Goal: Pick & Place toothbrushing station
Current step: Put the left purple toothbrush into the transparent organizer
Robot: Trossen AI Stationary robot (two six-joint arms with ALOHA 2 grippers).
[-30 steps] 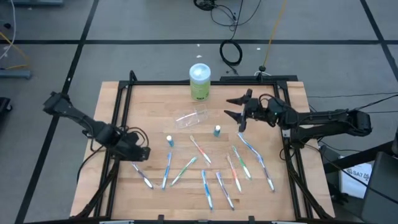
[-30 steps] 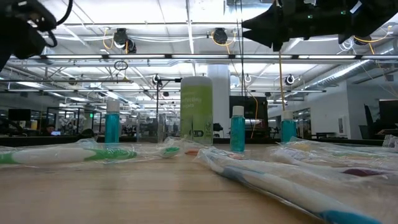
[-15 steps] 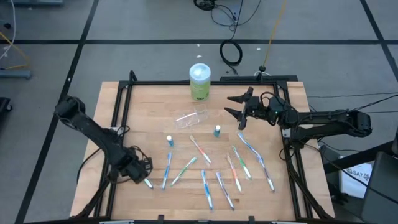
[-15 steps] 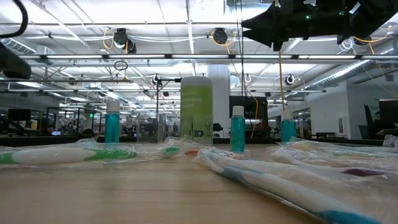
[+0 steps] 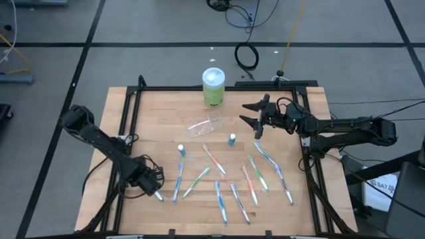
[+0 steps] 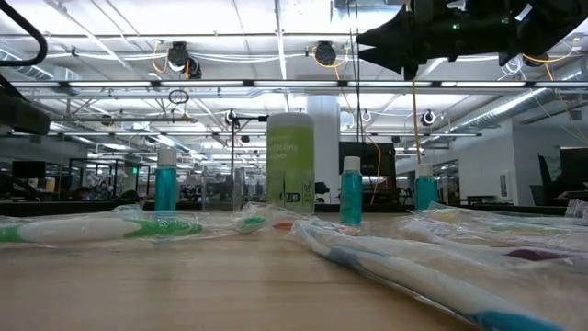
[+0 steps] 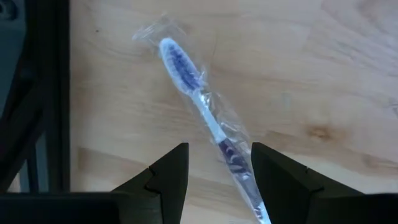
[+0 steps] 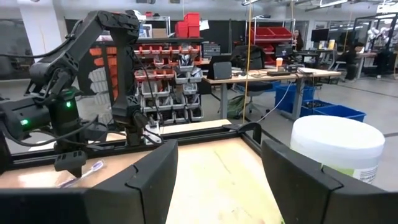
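A clear plastic case [image 5: 204, 125] lies at the middle of the wooden table. Several wrapped toothbrushes [image 5: 220, 201] lie flat across the near half. White-capped teal tubes [image 5: 232, 139] [image 5: 180, 151] stand upright among them. My left gripper [image 5: 153, 188] is open, low over the leftmost toothbrush [image 7: 198, 96]. Its fingers [image 7: 166, 177] stand on either side of the brush's handle, and I see no touch. My right gripper [image 5: 247, 114] is open and empty, raised over the far right of the table; it also shows in the low view [image 6: 395, 41].
A green cylindrical container [image 5: 213, 87] with a pale lid stands at the far edge, middle. A black frame rail [image 5: 126, 133] runs along the table's sides, close to my left gripper [image 7: 217, 180]. Bare wood shows at the far left and near left.
My left gripper has moved toward the table's near edge and down, and now sits low over the leftmost toothbrush. It slowed over the last half second. The toothbrushes, case and tubes have stayed where they were.
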